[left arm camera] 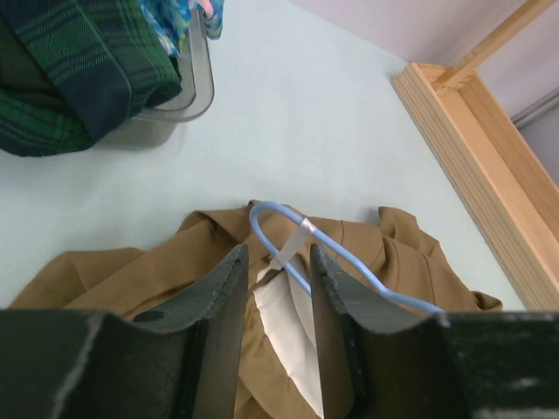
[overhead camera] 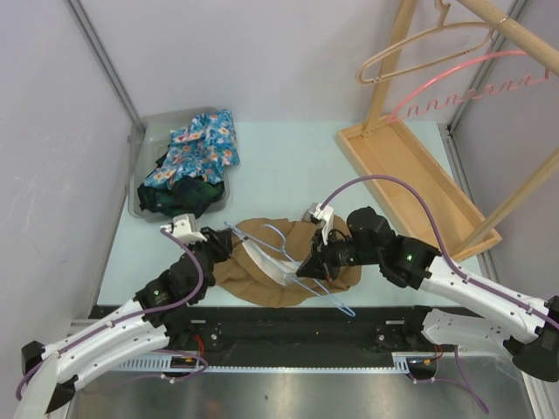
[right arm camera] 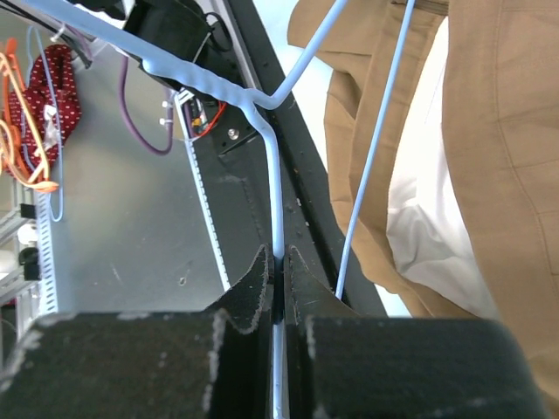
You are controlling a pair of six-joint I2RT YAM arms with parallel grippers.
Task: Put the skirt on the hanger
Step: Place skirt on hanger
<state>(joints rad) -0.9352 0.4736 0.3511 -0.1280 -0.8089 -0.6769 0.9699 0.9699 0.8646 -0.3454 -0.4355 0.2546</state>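
Note:
The brown skirt (overhead camera: 253, 288) lies crumpled on the table's near edge between my two arms, its white lining (left arm camera: 288, 323) showing at the waist. A light blue wire hanger (overhead camera: 278, 234) is held up above it. My right gripper (overhead camera: 306, 266) is shut on the hanger's straight wire (right arm camera: 272, 175), with the skirt (right arm camera: 498, 131) to its right. My left gripper (overhead camera: 234, 249) hovers over the skirt's left side (left arm camera: 105, 275). Its jaws stand apart, just short of the hanger's end loop, with the lining well below them, and I see no squeeze on either.
A grey bin (overhead camera: 140, 148) at the back left holds a floral cloth (overhead camera: 205, 144) and a dark plaid garment (left arm camera: 79, 70). A wooden rack (overhead camera: 410, 166) stands at the back right, with a pink hanger (overhead camera: 472, 83) and a wooden hanger (overhead camera: 419, 48) on its rail.

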